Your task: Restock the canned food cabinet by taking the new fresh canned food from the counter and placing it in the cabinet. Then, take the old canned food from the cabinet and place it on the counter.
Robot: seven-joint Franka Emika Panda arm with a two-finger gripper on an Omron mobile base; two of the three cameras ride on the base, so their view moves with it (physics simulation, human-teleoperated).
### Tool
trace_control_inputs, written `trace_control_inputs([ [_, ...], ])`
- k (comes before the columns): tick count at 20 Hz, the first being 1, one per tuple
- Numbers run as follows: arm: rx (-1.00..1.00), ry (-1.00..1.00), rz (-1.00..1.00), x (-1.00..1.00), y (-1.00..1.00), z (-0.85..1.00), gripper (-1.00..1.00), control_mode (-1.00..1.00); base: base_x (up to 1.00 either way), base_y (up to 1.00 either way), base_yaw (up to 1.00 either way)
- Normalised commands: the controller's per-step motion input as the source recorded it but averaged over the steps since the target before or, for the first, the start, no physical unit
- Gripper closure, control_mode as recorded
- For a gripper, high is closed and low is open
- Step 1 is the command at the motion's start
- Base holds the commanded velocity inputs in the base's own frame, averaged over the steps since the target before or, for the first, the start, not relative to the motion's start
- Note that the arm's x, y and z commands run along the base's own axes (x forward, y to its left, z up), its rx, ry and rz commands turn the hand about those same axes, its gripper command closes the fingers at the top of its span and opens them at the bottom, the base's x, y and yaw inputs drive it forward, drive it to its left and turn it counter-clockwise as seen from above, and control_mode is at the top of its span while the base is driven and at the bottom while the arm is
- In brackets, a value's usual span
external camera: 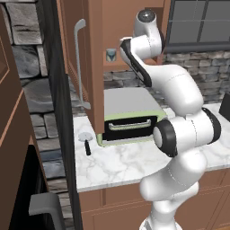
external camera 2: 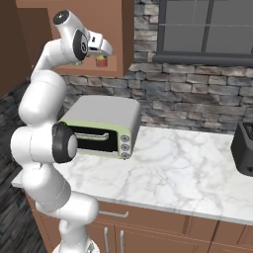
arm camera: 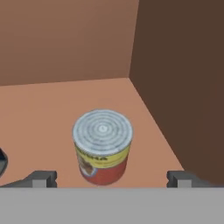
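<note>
The old canned food [arm camera: 102,146], a short tin with a red and yellow label and a silver ringed lid, stands upright on the cabinet [arm camera: 52,105] floor near its right wall. My gripper [arm camera: 113,179] is open, with one fingertip on each side of the tin and not touching it. In the right base view the hand reaches into the cabinet [external camera 2: 118,29] just above the red tin [external camera 2: 102,61]. The new fresh canned food [external camera: 111,55], teal-grey, stands inside the cabinet [external camera: 96,67] to the left of my arm.
The cabinet door with its long grey handle [external camera: 80,58] stands open to the left. A toaster oven [external camera 2: 99,126] sits on the marble counter [external camera 2: 173,168] under the cabinet. A small black-handled tool [external camera: 84,140] lies at the counter's left, and a black toaster [external camera 2: 244,148] stands far right.
</note>
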Motion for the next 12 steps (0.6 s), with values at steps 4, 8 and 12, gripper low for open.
trace_control_inputs([
  [4,0.00,0.00,0.00,0.00,0.00,-0.17,-1.00,-1.00,0.00,0.00,0.00],
  [8,0.00,0.00,0.00,0.00,0.00,-0.16,-1.00,-1.00,0.00,0.00,0.00],
  [12,0.00,0.00,0.00,0.00,0.00,-0.22,-1.00,-1.00,0.00,0.00,0.00],
])
